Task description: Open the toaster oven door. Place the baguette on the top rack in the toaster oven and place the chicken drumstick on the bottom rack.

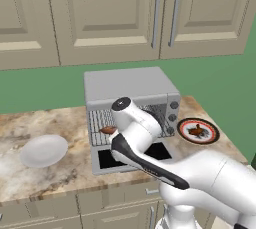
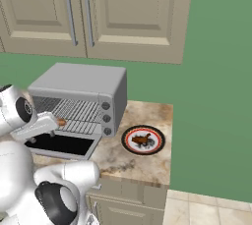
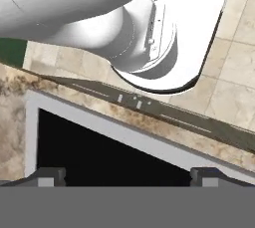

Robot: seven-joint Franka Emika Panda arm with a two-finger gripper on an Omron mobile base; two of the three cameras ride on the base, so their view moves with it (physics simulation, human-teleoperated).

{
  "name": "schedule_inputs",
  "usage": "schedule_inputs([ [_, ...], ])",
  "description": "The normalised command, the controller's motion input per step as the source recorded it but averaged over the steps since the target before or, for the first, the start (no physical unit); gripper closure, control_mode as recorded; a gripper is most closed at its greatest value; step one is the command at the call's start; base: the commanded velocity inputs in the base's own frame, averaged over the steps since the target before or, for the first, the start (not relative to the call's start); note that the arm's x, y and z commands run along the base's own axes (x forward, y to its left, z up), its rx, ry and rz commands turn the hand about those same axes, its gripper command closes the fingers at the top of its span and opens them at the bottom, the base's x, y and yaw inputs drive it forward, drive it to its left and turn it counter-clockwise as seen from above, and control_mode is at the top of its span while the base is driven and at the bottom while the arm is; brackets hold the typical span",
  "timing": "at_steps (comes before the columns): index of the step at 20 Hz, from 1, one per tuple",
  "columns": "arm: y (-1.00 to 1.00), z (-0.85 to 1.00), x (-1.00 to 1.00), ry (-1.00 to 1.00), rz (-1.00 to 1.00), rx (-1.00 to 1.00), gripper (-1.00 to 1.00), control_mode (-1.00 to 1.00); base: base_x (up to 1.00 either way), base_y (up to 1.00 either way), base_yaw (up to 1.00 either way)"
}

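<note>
1 item, the baguette, lies on a rack mid-frame; door is down, gripper open and empty above it. Next: fetching the drumstick from the plate, lower right.

Toaster oven on counter, door down in front; plate to its right, bowl left.

Both base views look forward and down from behind the arm, left and right, sharing the toaster oven and countertop. The hand view looks steeply down, close over the toaster oven door.
</note>
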Motion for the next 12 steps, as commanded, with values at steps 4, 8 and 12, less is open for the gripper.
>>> schedule_inputs([
  [4, 0.00, -0.36, 0.26, -0.04, -0.22, 0.02, -1.00, -1.00, 0.00, 0.00, 0.00],
  [8, 0.00, -0.14, 0.44, -0.10, -0.21, 0.02, -1.00, -1.00, 0.00, 0.00, 0.00],
  [12, -0.07, 0.00, 0.66, -0.12, -0.18, 0.01, -1.00, -1.00, 0.00, 0.00, 0.00],
])
